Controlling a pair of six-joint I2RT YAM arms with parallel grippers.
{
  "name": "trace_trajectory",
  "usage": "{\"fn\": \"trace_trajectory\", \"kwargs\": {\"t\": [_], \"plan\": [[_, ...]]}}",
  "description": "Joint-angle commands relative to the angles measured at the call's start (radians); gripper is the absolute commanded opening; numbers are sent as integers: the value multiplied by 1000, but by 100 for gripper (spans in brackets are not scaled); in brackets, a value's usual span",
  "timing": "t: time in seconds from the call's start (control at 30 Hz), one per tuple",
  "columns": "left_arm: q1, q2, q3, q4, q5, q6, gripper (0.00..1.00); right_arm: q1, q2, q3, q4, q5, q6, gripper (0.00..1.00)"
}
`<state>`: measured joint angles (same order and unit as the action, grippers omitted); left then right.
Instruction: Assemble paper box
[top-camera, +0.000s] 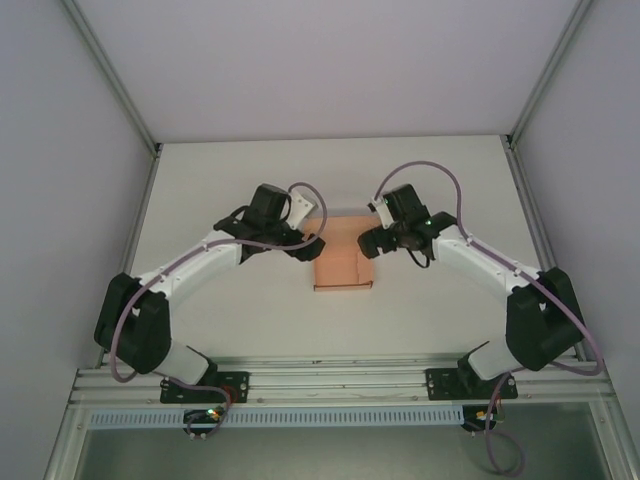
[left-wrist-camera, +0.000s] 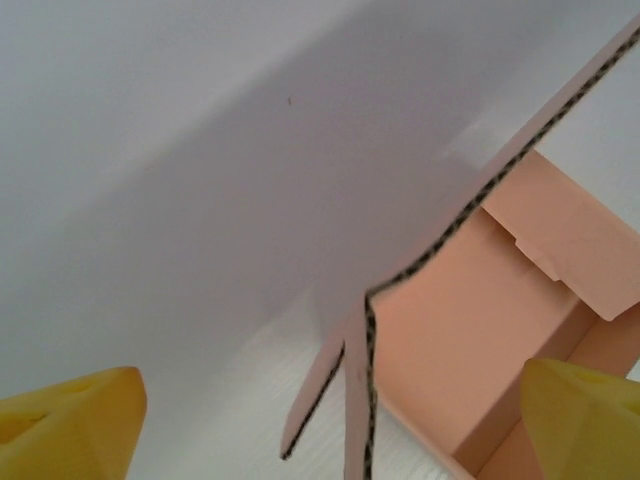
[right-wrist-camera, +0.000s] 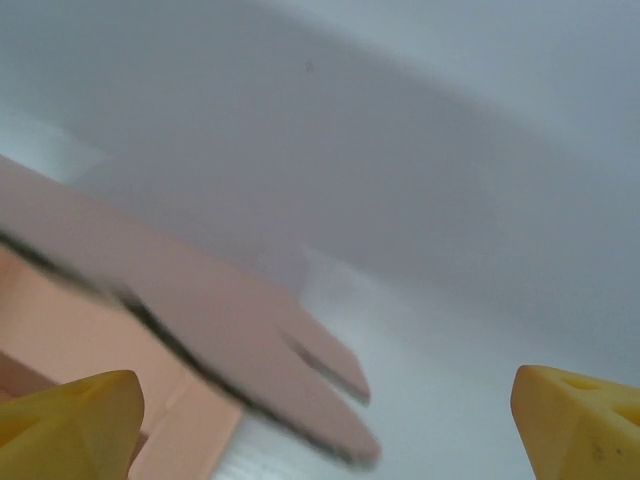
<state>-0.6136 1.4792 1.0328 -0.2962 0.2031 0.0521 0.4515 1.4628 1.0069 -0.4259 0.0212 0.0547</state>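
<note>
The salmon-pink paper box (top-camera: 342, 262) lies at the table's middle, partly folded, its lid panel raised. My left gripper (top-camera: 306, 246) is at the box's left edge and my right gripper (top-camera: 368, 243) at its right edge. In the left wrist view the box's open tray (left-wrist-camera: 470, 330) sits by the right yellow fingertip (left-wrist-camera: 580, 420). The upright side flaps stand between the wide-apart fingers of the left gripper (left-wrist-camera: 330, 428), touching neither. In the right wrist view the blurred flaps of the box (right-wrist-camera: 200, 310) reach in between the spread fingers of the right gripper (right-wrist-camera: 325, 430). Both grippers are open.
The white table (top-camera: 250, 190) is boxed in by pale walls at the back and on both sides. An aluminium rail (top-camera: 340, 380) carrying both arm bases runs along the near edge. Bare tabletop lies on every side of the box.
</note>
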Motion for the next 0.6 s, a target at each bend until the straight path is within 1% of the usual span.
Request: {"fn": "trace_trajectory", "kwargs": {"t": [0.0, 0.1, 0.2, 0.27, 0.3, 0.37, 0.5, 0.57], "plan": [[0, -79, -61, 31, 31, -56, 100, 7, -89, -100, 13, -48, 231, 94], [-2, -163, -138, 59, -18, -118, 100, 25, -120, -195, 101, -67, 344, 90], [-1, -246, -218, 73, -78, -158, 100, 31, -89, -256, 202, -77, 403, 85], [1, -291, -258, 67, -106, -176, 100, 32, -50, -256, 235, -77, 421, 77], [0, -311, -273, 61, -116, -185, 100, 35, -32, -254, 253, -76, 426, 76], [2, -349, -301, 55, -124, -204, 100, 43, 6, -245, 280, -82, 439, 69], [2, -418, -361, 79, -135, -227, 100, 63, 71, -234, 321, -113, 450, 67], [3, -447, -382, 86, -137, -232, 100, 72, 92, -235, 342, -117, 458, 64]]}}
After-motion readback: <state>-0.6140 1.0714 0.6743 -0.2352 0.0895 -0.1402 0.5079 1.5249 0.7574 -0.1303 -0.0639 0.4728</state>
